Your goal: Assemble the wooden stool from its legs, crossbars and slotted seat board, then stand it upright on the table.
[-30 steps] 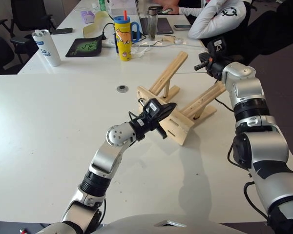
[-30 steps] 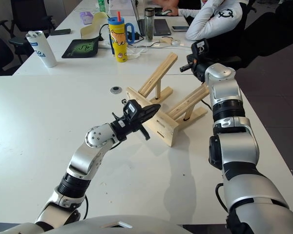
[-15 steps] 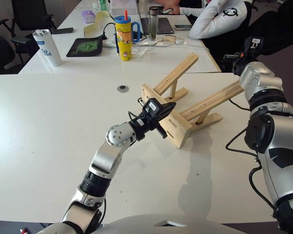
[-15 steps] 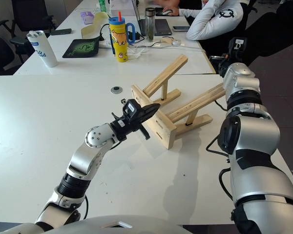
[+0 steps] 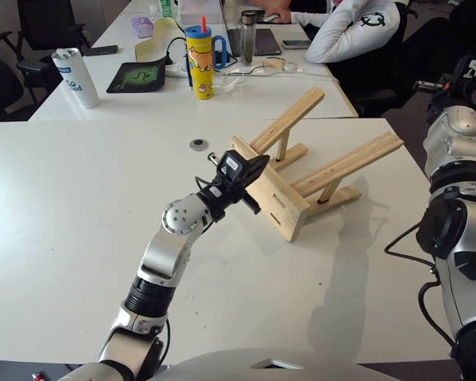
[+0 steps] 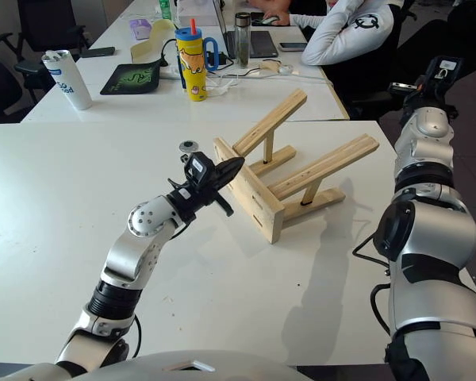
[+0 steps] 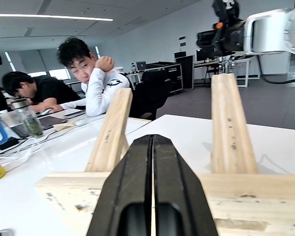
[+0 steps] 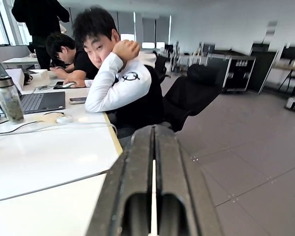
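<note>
The wooden stool (image 5: 301, 171) lies tipped on the white table (image 5: 79, 238). Its slotted seat board (image 5: 271, 198) stands on edge and its legs (image 5: 349, 163) slant up and to the right, joined by crossbars (image 5: 329, 190). My left gripper (image 5: 256, 163) is shut with nothing in it, its tip at the seat board's upper far edge. In the left wrist view the shut left gripper (image 7: 152, 142) points at the board (image 7: 246, 196) between two legs (image 7: 228, 123). My right gripper (image 5: 430, 84) is shut and empty, raised beyond the table's right edge, well clear of the stool.
On the far table stand a yellow cup (image 5: 200, 62), a white tumbler (image 5: 76, 78), a black mat (image 5: 139, 76) and a bottle (image 5: 248, 36). A round cable grommet (image 5: 198, 144) sits near the stool. A seated person (image 5: 357, 28) leans on the far table.
My right gripper has left the end of the stool's leg and swung right, off the table. My left gripper has shifted slightly at the board's upper edge. The stool has shifted slightly.
</note>
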